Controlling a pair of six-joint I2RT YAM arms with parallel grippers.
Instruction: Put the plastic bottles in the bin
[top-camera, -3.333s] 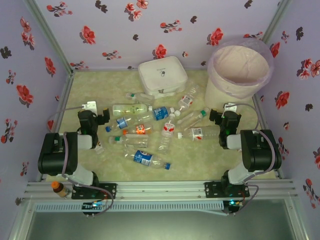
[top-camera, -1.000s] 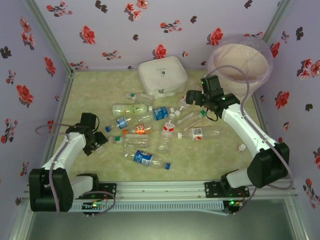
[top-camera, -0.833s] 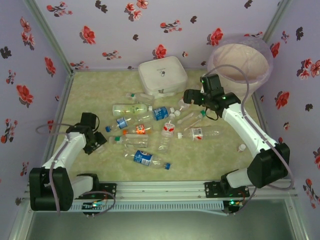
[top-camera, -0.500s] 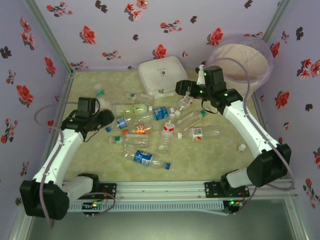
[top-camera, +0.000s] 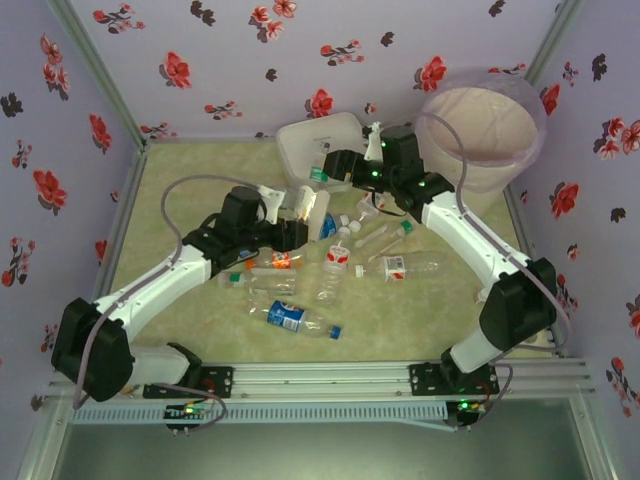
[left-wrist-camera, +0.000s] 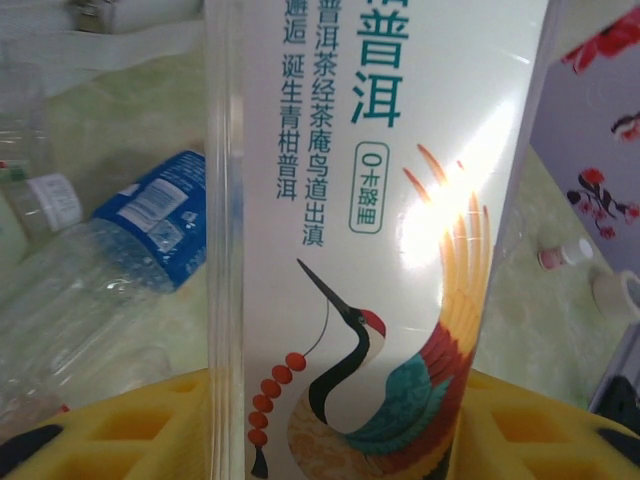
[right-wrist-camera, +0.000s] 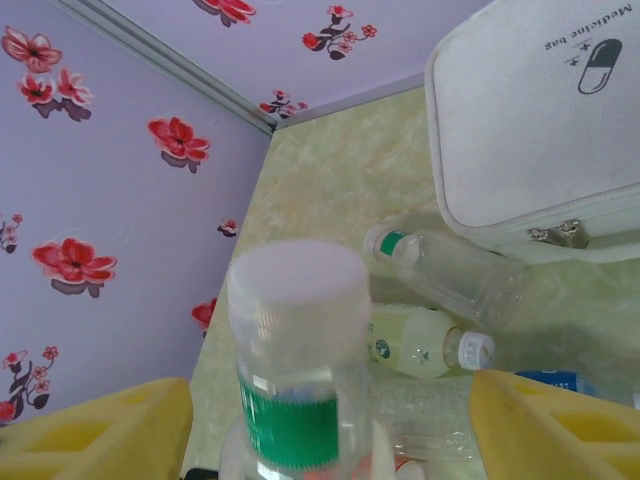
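Lying where, the plastic bottles (top-camera: 330, 280)? — DESK

Most are lying scattered, clear and crinkled, on the pale marbled table (top-camera: 200, 160), with the bin (top-camera: 490, 178), a round white bucket wearing a pinkish bag, standing in the far right corner. The left gripper (left-wrist-camera: 330, 400) is clamping a white-labelled bottle (left-wrist-camera: 380, 200) printed with a crane, yellow pads pressing both sides. — PHOTOGRAPHER

And the right? — DESK

The right gripper (right-wrist-camera: 330, 420) is bracketing a white-capped bottle (right-wrist-camera: 297, 330) with a green neck band above the table, pads standing clear of its neck; whether it is gripping lower down, I cannot tell. Beyond it a rounded white box (right-wrist-camera: 540, 120) is sitting before lilac, red-flowered walls (right-wrist-camera: 120, 200). — PHOTOGRAPHER
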